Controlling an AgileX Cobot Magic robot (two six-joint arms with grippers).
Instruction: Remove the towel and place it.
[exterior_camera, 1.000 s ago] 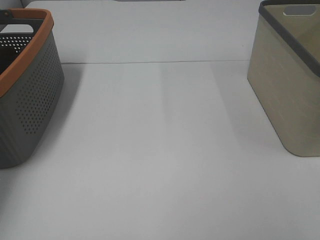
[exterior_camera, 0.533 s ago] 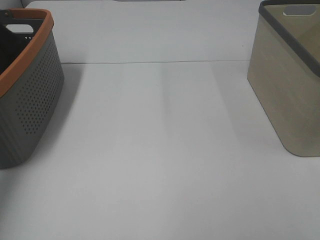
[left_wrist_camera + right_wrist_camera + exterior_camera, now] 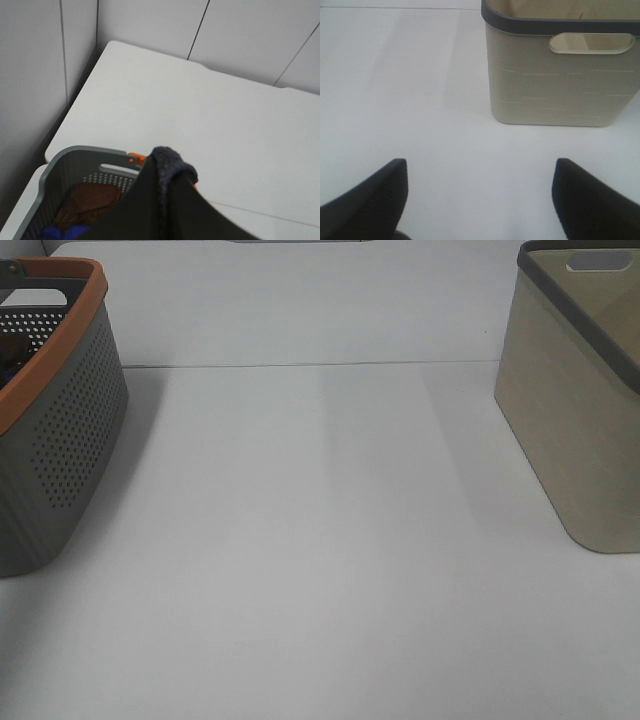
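The towel (image 3: 175,167) shows as a dark navy terry fold sticking out between the tips of my left gripper (image 3: 167,187), which is shut on it. It hangs over the grey basket (image 3: 55,172) with the orange rim, which stands at the left edge in the high view (image 3: 70,430). My right gripper (image 3: 480,195) is open, its black fingers (image 3: 375,195) wide apart with nothing between them, well above the white table in front of the beige basket (image 3: 560,90). Neither gripper shows in the high view.
A brown cloth (image 3: 92,200) and a blue cloth (image 3: 62,232) lie inside the grey basket. The beige basket (image 3: 580,410) with a dark grey rim stands at the right edge. White table (image 3: 320,540) stretches between the baskets; grey wall panels (image 3: 45,60) stand behind.
Half a second ago a dark shape covered the grey basket's perforated inner wall in the high view; that wall shows again now. Nothing else has moved.
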